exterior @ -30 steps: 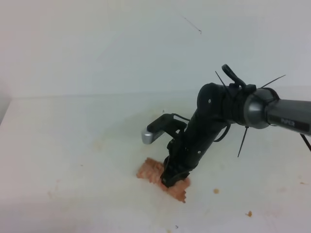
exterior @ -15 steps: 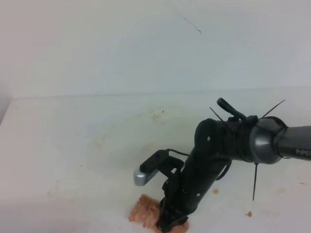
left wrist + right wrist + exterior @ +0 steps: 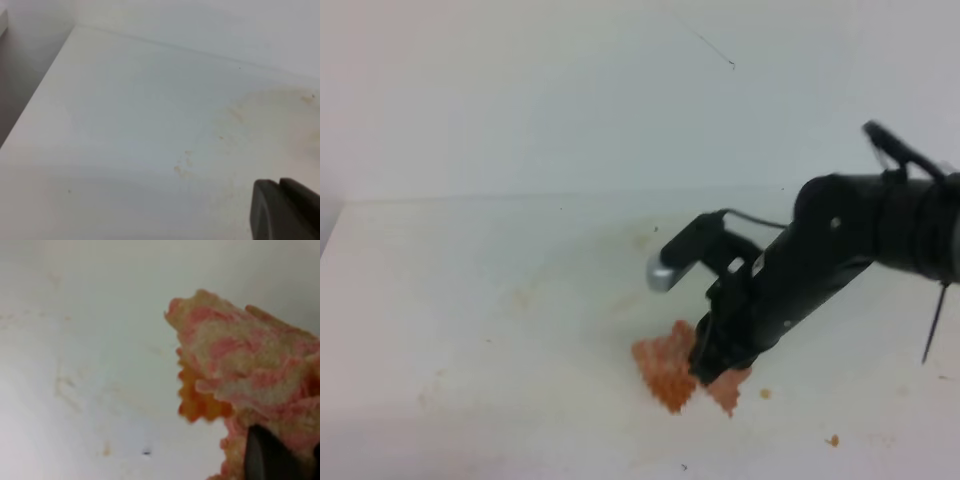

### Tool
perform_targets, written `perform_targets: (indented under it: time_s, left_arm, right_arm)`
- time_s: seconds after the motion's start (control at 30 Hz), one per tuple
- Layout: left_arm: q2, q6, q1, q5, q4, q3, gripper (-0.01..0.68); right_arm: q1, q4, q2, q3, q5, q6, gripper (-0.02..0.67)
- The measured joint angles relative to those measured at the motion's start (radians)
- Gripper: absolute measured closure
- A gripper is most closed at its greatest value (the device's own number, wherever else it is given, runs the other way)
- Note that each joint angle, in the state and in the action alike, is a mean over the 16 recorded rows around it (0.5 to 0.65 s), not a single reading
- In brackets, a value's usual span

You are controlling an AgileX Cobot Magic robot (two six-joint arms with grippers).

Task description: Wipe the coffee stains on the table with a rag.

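Matte black arm [image 3: 820, 260], silver-capped wrist camera [image 3: 692, 250], thin black cables.

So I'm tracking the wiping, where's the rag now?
High view: the rag lies on the table, lower centre, pinched by the right tool.

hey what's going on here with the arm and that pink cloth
The right gripper is clamped on a pinkish-orange rag and presses it onto the white table, wiping at coffee stains. Faint brownish smears and a few small specks are left on the surface. From the left wrist view, only a dark tip of the left gripper shows, away from the rag and holding nothing visible.
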Motion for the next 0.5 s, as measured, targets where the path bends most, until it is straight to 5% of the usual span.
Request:
perform_targets:
  time_s: [0.5]
  left_arm:
    - [-0.002,0.0,0.0,0.0,0.0,0.002,0.675]
  right_arm:
    - [-0.351,-0.023,-0.086,0.143,-0.08,0.063,0.567]
